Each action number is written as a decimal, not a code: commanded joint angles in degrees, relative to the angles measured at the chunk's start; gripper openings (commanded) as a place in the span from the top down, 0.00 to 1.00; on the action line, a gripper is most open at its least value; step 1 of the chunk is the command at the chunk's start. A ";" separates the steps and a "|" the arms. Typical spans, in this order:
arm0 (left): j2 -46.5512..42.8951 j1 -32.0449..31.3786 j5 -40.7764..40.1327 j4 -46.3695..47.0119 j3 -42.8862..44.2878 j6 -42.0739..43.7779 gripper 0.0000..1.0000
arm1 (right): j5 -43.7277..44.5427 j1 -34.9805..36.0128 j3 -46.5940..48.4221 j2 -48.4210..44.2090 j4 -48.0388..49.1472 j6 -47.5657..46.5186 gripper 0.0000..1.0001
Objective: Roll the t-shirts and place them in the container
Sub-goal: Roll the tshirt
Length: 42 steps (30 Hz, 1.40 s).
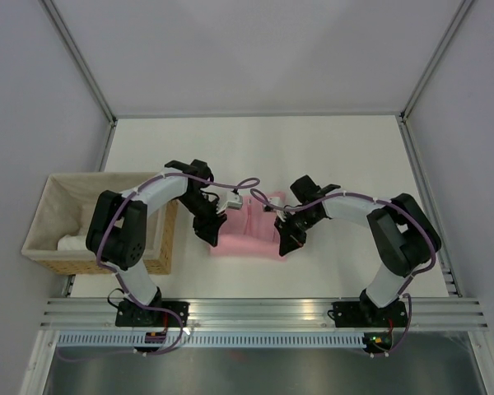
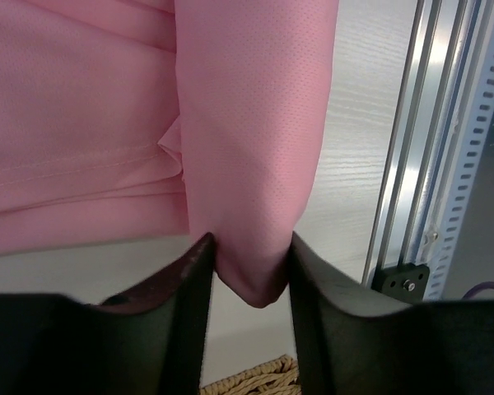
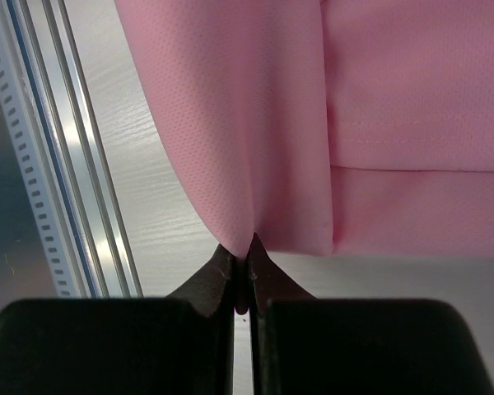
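On the table [image 1: 329, 156], toward its near edge, we found the pink t-shirt [image 1: 247, 240] lying partly folded between both arms. The right gripper [image 3: 242, 253] was pinched tight on a fabric fold. The left gripper [image 2: 251, 247] stood half-spread, a fold filling its gap.

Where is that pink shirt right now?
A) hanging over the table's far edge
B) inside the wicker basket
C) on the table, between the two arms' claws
C: the t-shirt lies on the table between the left gripper and the right gripper; the wicker basket stands apart at the table's left edge.
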 commanded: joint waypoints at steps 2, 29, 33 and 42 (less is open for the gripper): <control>0.36 0.20 2.51 1.71 1.14 -4.12 0.66 | -2.67 -1.12 2.90 1.69 0.01 1.39 0.91; 7.04 2.49 -4.96 7.87 5.09 -13.34 0.90 | -2.67 -6.75 -10.63 -4.29 37.01 34.96 0.52; 7.92 2.66 -8.46 8.39 5.70 -15.10 0.85 | 0.14 -7.88 -10.62 -2.96 35.86 39.52 0.96; 9.24 3.19 -10.33 9.80 6.14 -17.91 0.80 | 0.93 -10.88 -12.30 -0.86 36.12 43.14 0.99</control>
